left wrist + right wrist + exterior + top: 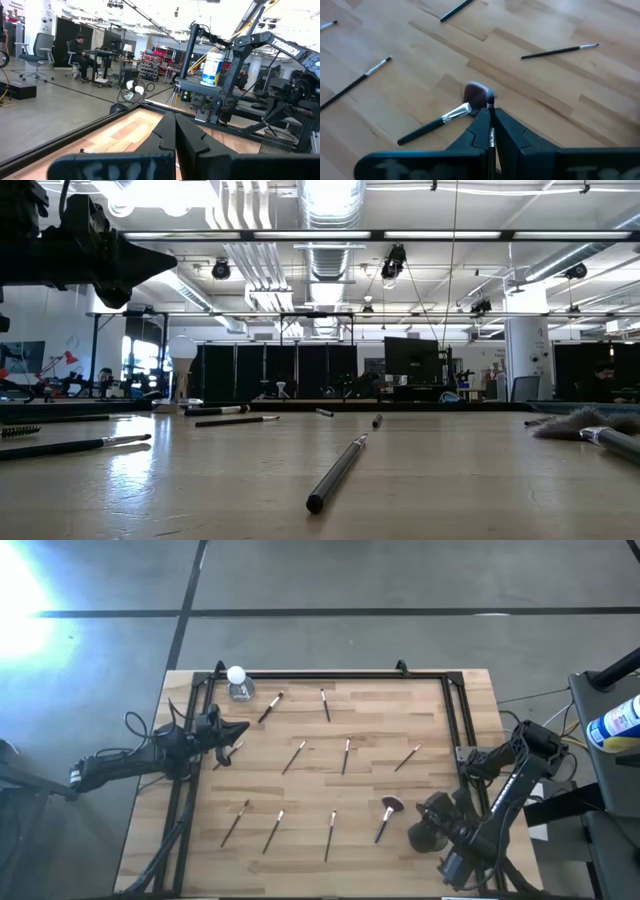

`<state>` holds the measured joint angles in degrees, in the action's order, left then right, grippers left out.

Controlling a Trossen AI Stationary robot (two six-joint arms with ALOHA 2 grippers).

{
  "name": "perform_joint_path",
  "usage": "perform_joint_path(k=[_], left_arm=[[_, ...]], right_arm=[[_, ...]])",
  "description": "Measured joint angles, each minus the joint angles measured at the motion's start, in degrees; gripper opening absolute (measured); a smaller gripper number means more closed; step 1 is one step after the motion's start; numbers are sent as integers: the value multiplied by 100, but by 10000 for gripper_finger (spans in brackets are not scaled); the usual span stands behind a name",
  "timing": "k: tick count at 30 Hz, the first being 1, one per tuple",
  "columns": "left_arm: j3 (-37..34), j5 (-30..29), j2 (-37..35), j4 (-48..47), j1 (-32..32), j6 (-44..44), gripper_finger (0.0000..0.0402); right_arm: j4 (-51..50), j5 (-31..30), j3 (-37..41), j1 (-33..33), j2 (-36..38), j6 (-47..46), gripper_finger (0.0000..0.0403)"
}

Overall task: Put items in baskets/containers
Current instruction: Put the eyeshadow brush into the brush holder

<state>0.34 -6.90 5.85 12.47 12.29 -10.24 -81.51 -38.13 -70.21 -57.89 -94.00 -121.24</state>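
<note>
Several thin dark brushes with pale tips lie scattered flat on the wooden table (440,790), such as one brush (293,757) near the middle. The bigger brush (387,818) with a fanned pinkish head (475,93) lies at the near right. My right gripper (412,833) is just right of it, shut on a thin brush (491,107). My left gripper (240,730) hangs shut and empty above the table's left side, over a thin brush (230,752); it also shows in the low view (150,265). A dark cup stands on the table's right side. My right gripper pinches a thin brush between its two fingers (510,132). The brush lies along the fingers, and its end (490,96) sticks out past the fingertips, toward the big brush's head. The fingers slant down at the table from its right side. The brush is clear of the table.
A small clear object with a white round top (237,683) stands at the far left corner. A black metal frame (330,675) runs along the table's far, left and right edges. A thin brush (337,472) lies close before the low camera.
</note>
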Motion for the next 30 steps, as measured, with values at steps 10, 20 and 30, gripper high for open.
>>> perform_joint_path(k=[10, 20, 30], left_arm=[[0, 0, 0, -3, 0, -11, 0], [0, 0, 0, -5, 0, -28, 0], [0, 0, 0, -7, 0, -46, 0]], right_arm=[[257, 92, 135, -46, 0, 277, 13], [388, 658, 135, -46, 4, 314, 13], [439, 734, 127, -46, 7, 379, 44]])
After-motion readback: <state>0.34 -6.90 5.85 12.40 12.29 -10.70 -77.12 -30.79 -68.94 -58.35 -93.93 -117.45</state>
